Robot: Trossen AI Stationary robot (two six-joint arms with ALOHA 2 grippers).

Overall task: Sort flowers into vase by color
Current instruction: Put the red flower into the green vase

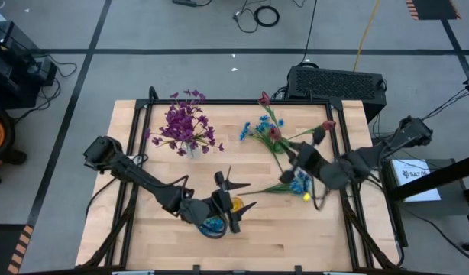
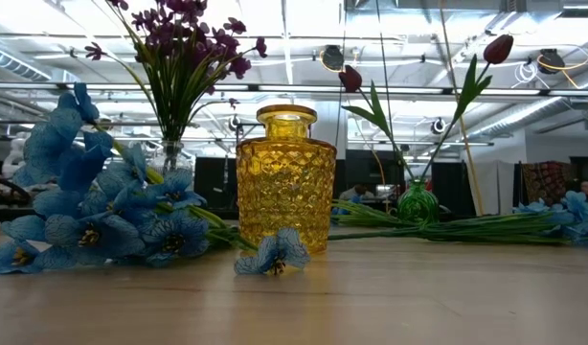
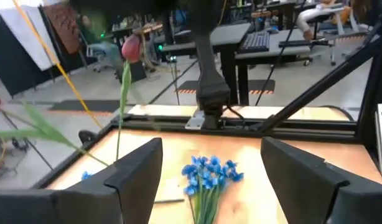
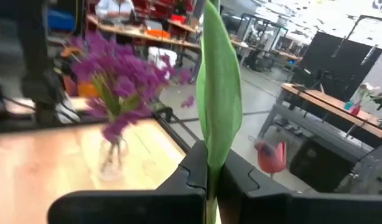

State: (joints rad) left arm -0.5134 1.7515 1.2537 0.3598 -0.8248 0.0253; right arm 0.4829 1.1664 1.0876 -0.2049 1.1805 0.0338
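Wooden table with black frame rails on a grey floor, open workshop with desks behind. Purple flowers stand in a clear vase at the table's back left. Yellow cut-glass vase stands near the front middle, upright, nothing in it that I can see. Left tool hovers well above the table near the yellow vase, fingers spread wide, holding nothing. Blue flowers lie flat on the table just beside the yellow vase, 1 loose blue blossom in front of it. Another blue bunch lies flat ahead of the left tool. Right tool is over the table's right middle, fingers pressed together, pinching a tulip sprig's green leaf and stem. Dark red tulips stand up on long stems at a small green vase; more green stems lie flat next to it. Black keyboard-like box behind the table.
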